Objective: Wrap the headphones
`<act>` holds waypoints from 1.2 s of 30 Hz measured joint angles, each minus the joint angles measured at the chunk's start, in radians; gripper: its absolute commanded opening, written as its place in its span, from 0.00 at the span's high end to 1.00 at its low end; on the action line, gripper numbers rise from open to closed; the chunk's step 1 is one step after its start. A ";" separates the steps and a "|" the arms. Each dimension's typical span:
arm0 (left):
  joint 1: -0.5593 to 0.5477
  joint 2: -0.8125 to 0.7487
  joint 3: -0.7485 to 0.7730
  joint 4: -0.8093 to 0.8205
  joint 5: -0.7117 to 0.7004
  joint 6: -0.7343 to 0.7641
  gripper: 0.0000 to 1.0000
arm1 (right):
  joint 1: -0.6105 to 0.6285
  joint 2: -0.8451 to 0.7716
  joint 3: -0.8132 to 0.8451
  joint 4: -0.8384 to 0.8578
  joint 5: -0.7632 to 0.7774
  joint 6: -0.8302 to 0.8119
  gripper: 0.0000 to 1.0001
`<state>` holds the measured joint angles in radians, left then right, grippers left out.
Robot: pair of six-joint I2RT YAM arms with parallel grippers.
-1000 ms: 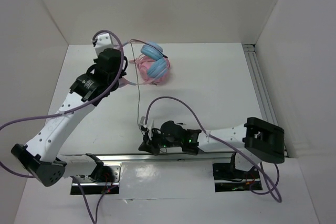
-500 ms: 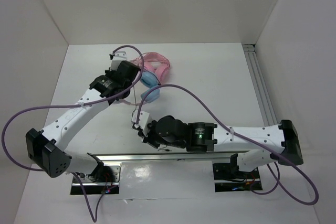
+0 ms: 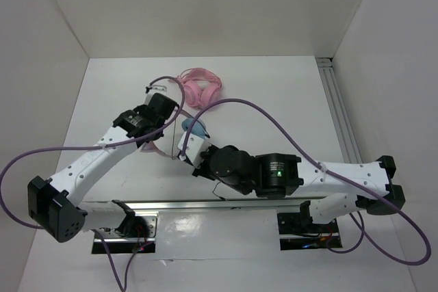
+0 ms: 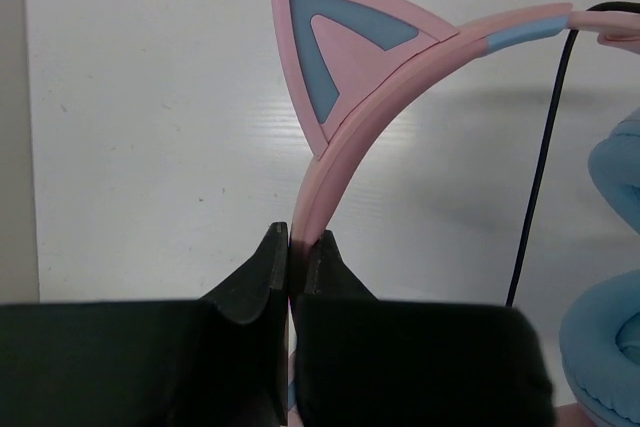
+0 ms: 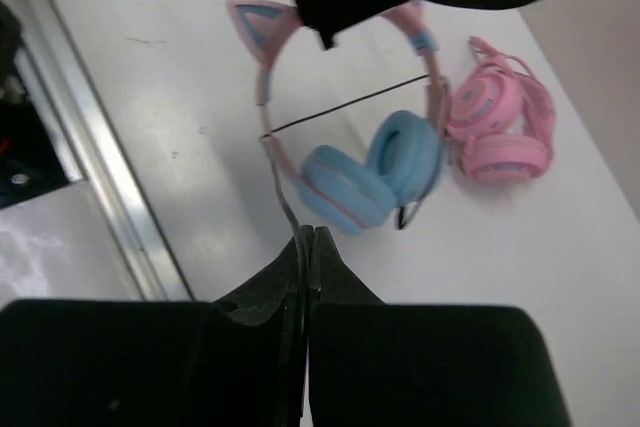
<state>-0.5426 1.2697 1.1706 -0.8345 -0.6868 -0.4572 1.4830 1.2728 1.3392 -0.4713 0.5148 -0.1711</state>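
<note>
White tabletop (image 3: 287, 100); left tool (image 4: 296, 247) pinches headphones (image 5: 370, 172) by headband (image 4: 340, 137); right tool (image 5: 307, 237) pinches cable (image 4: 541, 167).

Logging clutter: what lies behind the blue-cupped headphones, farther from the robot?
A pink headset lies on the table behind the headphones. The left gripper, shut on the headband, blocks the view past it.
</note>
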 measured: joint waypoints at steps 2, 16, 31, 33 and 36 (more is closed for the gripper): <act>-0.014 -0.020 -0.035 0.018 0.050 0.027 1.00 | 0.003 -0.002 -0.004 0.001 0.077 -0.027 1.00; -0.135 -0.337 -0.181 0.154 0.482 0.144 1.00 | -0.292 -0.074 -0.109 0.240 0.206 -0.293 1.00; -0.160 -0.422 -0.080 0.199 0.581 0.182 1.00 | -0.773 -0.003 -0.123 0.249 -0.446 -0.172 1.00; -0.160 -0.422 -0.051 0.153 0.602 0.205 1.00 | -0.775 0.007 -0.132 0.274 -0.493 -0.147 1.00; -0.161 -0.416 -0.029 0.109 0.631 0.233 1.00 | -0.775 0.009 -0.167 0.334 -0.542 -0.113 1.00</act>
<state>-0.7033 0.8539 1.1416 -0.7250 -0.0555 -0.2245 0.7078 1.2819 1.1717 -0.1375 -0.0273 -0.2844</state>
